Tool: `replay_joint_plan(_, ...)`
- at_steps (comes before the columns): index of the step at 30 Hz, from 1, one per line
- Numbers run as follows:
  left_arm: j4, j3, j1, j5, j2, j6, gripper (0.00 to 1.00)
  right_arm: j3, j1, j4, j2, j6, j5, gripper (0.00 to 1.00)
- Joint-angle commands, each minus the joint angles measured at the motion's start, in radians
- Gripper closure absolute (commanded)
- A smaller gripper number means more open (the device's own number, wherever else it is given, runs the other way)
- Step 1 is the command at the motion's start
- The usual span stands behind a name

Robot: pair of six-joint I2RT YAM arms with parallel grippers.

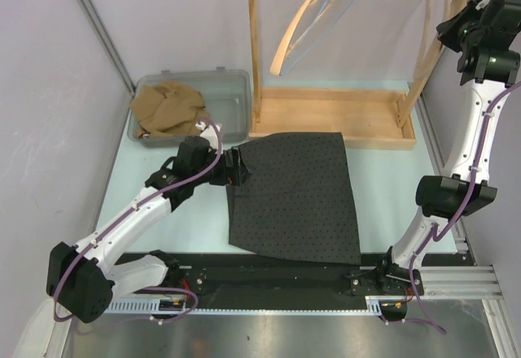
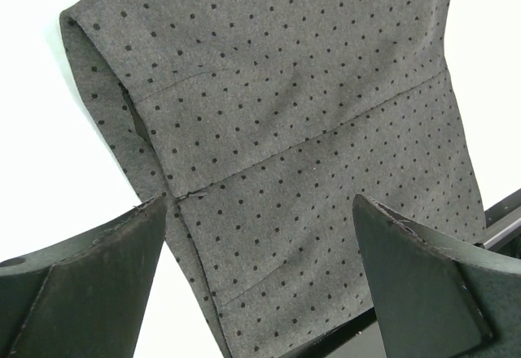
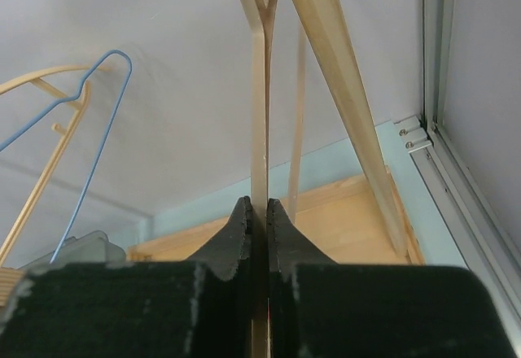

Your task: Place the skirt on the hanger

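Right gripper (image 3: 259, 210) is closed tight, clamping a thin strip of the pale wooden hanger (image 3: 259, 106). Left gripper (image 2: 260, 203) stands wide open over the dark grey dotted skirt (image 2: 285, 89), holding nothing.

Open lane on bare table (image 1: 387, 183) between skirt (image 1: 297, 199) and right edge. Far edge blocked by rack (image 1: 334, 115); hangers (image 1: 321, 20) dangle above it. Bin (image 1: 232, 102) fills far left corner.

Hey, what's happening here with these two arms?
The right gripper is shut on a thin wooden hanger hanging at the right end of the rack. The left gripper is open at the left edge of the dotted grey skirt, which lies flat on the table, not yet on a hanger.
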Motion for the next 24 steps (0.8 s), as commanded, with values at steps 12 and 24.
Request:
replay_joint_plan(12, 0.041, 0.051, 0.017, 0.04, -0.003, 0.028, 0.01, 0.019, -0.005, 0.131, -0.151, -0.036, -0.072, 1.0)
replay_joint_plan(24, 0.064, 0.098, 0.026, 0.102, 0.028, 0.013, 0.01, -0.439, 0.152, 0.067, -0.477, -0.065, -0.094, 1.0)
